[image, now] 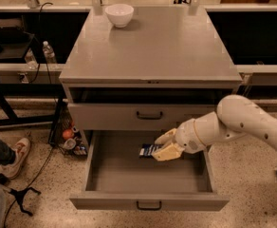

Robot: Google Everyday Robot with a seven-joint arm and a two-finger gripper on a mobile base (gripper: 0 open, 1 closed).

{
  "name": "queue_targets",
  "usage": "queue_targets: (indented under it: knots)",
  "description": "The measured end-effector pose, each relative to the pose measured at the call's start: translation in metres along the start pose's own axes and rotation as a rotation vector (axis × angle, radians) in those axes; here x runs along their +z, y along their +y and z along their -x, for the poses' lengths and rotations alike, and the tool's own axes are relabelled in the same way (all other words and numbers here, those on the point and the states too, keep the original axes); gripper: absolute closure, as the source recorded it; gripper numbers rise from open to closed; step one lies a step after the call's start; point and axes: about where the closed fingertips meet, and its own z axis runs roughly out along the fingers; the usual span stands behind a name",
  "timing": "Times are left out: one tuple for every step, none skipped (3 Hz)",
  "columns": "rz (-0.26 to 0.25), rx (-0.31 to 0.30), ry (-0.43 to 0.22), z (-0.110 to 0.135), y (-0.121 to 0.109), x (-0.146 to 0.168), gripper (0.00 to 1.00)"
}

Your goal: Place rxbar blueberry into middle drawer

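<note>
Rxbar blueberry (147, 150) hangs inside the open middle drawer (111, 175), over the back of its grey floor and a little right of centre (whether it touches the floor I cannot tell). Its long axis runs roughly left to right, with the free end pointing toward the drawer's left wall. Just to its right, the gripper (163, 146) is clamped on the bar's other end, one finger above and one below. Further right, the white arm (245, 122) reaches in over the drawer's right wall. The placing step looks to be in hand. The next move calls for a short lowering, then parting the fingers and withdrawing without catching the upper drawer front (129, 114).
</note>
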Motion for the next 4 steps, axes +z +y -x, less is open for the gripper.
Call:
queue_targets:
  knots:
    - [-0.054, 0.053, 0.011, -0.035, -0.010, 0.034, 1.00]
    - [-0.133, 0.085, -0.008, -0.057, -0.034, 0.066, 1.00]
    - [-0.211, 0.109, -0.037, -0.074, -0.063, 0.093, 1.00]
    - [-0.249, 0.133, -0.056, -0.087, -0.085, 0.116, 0.81]
